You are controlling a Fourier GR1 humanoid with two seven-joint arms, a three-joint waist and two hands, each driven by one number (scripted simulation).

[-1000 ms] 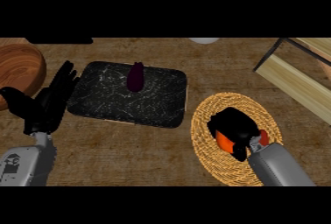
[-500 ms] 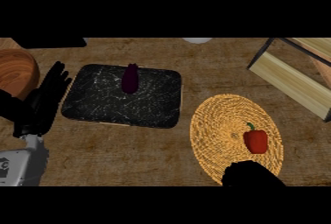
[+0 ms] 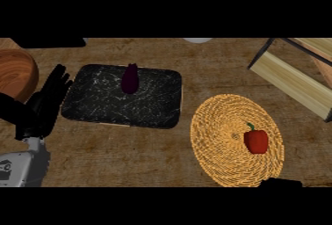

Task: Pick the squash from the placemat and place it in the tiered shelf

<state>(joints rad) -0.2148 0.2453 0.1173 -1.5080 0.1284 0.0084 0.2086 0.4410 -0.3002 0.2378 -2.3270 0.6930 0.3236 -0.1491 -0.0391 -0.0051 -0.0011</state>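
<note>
Take the woven round placemat [image 3: 224, 145] as your reference. On it, toward its right side, lies a red vegetable with a green stem [image 3: 256, 140]; it looks like a bell pepper rather than a squash, and nothing touches it. It is the only thing on the placemat.

Up and to the right of the placemat you see the tiered shelf [image 3: 292, 83], pale wooden boards in a dark frame, running out of view at the upper right corner. You can make out nothing on the boards that show.

To the left of the placemat, just apart from its edge, sits a dark marbled rectangular tray [image 3: 123, 101]. A dark purple eggplant [image 3: 130, 79] lies on it near its far edge. Further left again, well away from the placemat, a round wooden bowl [image 3: 14, 74] is cut by the view's left edge.

Your left hand [image 3: 42, 110] shows between the bowl and the tray, far left of the placemat, fingers straight and pointing up, released and holding nothing; it rests beside the tray's left edge. Of your right hand [image 3: 280, 183] only a dark scrap shows just below the placemat's lower right rim, so you cannot tell how it is set.
</note>
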